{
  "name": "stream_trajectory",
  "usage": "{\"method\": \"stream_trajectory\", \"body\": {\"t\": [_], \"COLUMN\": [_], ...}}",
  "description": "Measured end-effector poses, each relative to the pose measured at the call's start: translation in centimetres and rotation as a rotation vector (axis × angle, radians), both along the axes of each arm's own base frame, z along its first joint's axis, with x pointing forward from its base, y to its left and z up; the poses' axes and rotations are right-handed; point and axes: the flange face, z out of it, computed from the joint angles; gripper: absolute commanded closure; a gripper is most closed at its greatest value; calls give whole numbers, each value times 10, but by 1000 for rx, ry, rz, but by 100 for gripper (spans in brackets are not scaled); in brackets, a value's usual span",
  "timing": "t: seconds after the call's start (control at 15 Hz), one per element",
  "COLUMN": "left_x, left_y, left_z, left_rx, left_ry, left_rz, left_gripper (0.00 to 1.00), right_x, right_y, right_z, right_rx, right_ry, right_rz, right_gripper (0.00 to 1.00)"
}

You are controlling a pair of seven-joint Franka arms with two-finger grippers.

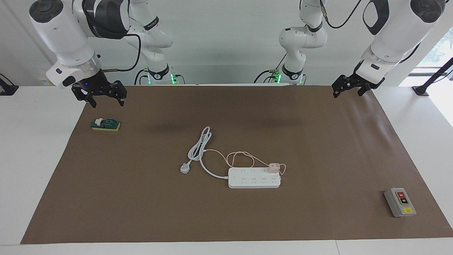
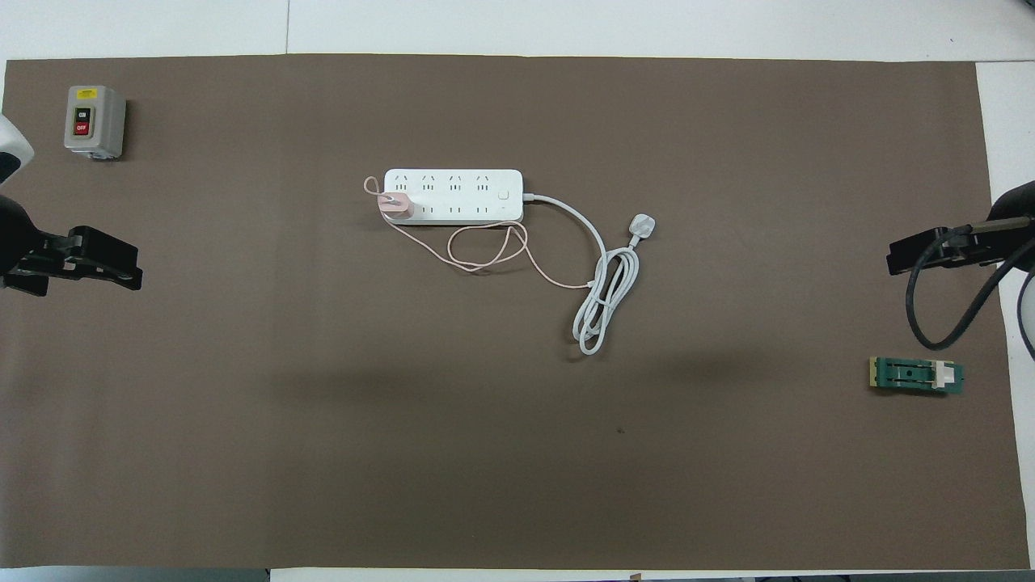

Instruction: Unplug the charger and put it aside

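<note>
The charger (image 1: 273, 168), a small pale pink cube, is plugged into the white power strip (image 1: 254, 177) at the strip's end toward the left arm's end of the table, in the row nearer the robots. It also shows in the overhead view (image 2: 395, 204) on the power strip (image 2: 453, 196). Its thin pink cable (image 1: 240, 157) loops on the mat nearer the robots. My left gripper (image 1: 348, 92) hangs open over the mat's edge at its own end, well apart from the charger. My right gripper (image 1: 108, 103) hangs open at its own end.
The strip's thick white cord (image 1: 200, 147) and plug (image 1: 185, 168) lie coiled beside it. A grey switch box (image 1: 400, 202) sits far from the robots at the left arm's end. A green switch block (image 1: 105, 124) lies under the right gripper. A brown mat (image 1: 141, 198) covers the table.
</note>
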Motion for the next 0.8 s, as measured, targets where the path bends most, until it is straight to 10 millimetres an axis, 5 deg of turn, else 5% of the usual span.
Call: {"method": "stream_trajectory", "body": {"t": [0.8], "left_x": [0], "left_y": [1], "left_z": [0], "left_rx": [1], "left_ry": [2], "left_rz": [10], "left_gripper": [0], "right_x": [0], "right_y": [0], "right_z": [0], "right_rx": [0], "right_ry": [0], "right_rz": [0], "right_gripper": [0]}}
